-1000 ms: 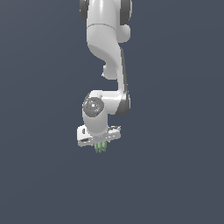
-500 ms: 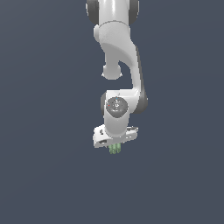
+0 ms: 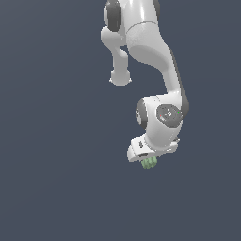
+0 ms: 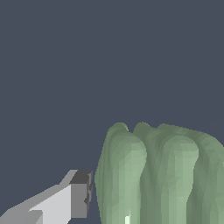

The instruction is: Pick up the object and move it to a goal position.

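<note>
The object (image 3: pixel 149 163) is a small pale green ribbed lump that hangs just under the white hand of my arm, right of the middle of the exterior view. My gripper (image 3: pixel 150 159) is shut on the object, and its fingers are mostly hidden behind the hand and the lump. In the wrist view the object (image 4: pixel 162 175) looms large, showing several upright ridges. One grey-tipped finger (image 4: pixel 81 199) presses against its side. The other finger is out of that frame.
Plain dark blue-grey background fills both views, with no surface edge, container or other object showing. The white arm (image 3: pixel 155 52) reaches down from the top of the exterior view.
The arm has swung toward the exterior view's right, carrying the green object with it and slightly lower. The grip on the object looks unchanged.
</note>
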`<action>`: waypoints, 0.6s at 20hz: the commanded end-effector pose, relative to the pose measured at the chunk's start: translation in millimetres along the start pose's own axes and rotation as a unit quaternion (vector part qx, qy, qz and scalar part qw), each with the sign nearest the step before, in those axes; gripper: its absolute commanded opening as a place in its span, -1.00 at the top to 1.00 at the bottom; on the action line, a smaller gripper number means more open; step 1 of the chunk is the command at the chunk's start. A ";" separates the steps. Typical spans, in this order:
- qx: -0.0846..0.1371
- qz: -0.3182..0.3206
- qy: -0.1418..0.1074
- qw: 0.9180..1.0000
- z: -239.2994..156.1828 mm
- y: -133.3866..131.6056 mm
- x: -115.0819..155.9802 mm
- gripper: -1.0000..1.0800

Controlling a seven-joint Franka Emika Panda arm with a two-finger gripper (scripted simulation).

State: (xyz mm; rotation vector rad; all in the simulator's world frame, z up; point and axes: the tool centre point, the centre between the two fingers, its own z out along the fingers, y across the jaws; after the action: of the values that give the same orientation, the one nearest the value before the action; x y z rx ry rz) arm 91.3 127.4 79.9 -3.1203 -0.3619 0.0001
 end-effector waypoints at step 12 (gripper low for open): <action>0.000 0.001 0.000 1.000 -10.4 -57.2 27.0 1.00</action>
State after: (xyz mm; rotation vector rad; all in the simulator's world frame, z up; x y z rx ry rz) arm 103.6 187.4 89.7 -3.1206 -0.3610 0.0005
